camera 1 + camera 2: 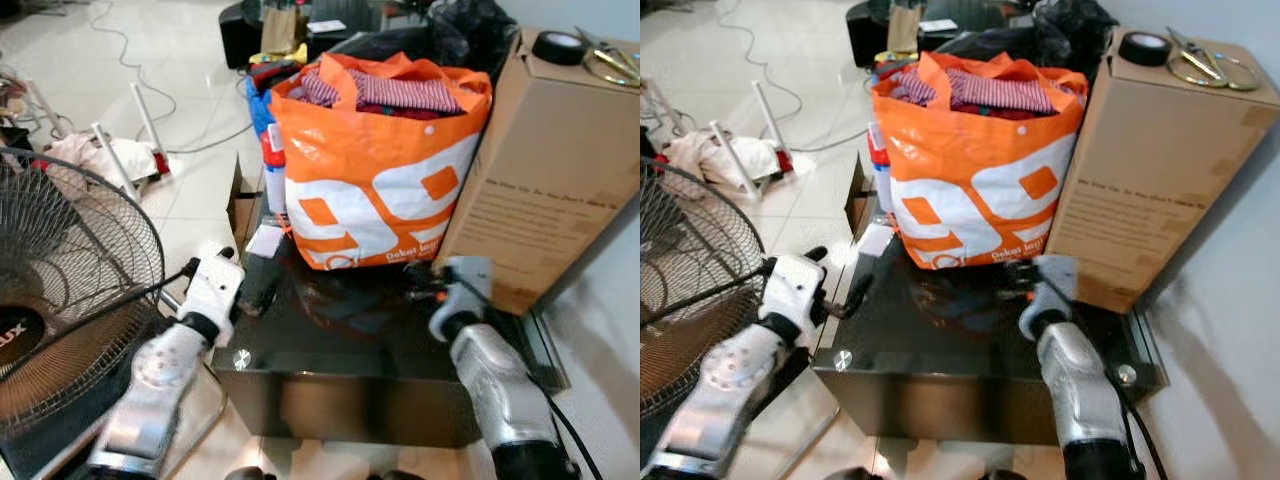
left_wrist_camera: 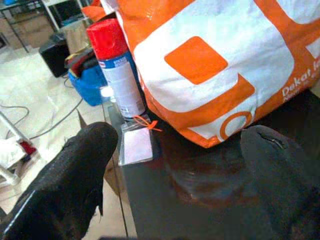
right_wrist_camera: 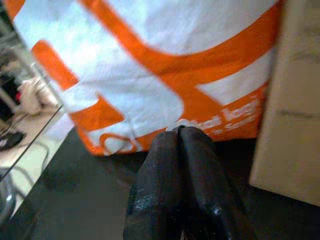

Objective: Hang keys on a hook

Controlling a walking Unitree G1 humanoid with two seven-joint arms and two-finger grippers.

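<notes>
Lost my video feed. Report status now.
Left gripper open over black table, facing tagged item. Right gripper shut, by orange bag. No hook seen.

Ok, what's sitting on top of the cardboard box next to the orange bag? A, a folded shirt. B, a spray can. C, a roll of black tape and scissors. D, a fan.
C: a roll of black tape and scissors lie on top of the cardboard box, which stands beside the orange bag; the spray can stands on the bag's other side.
</notes>
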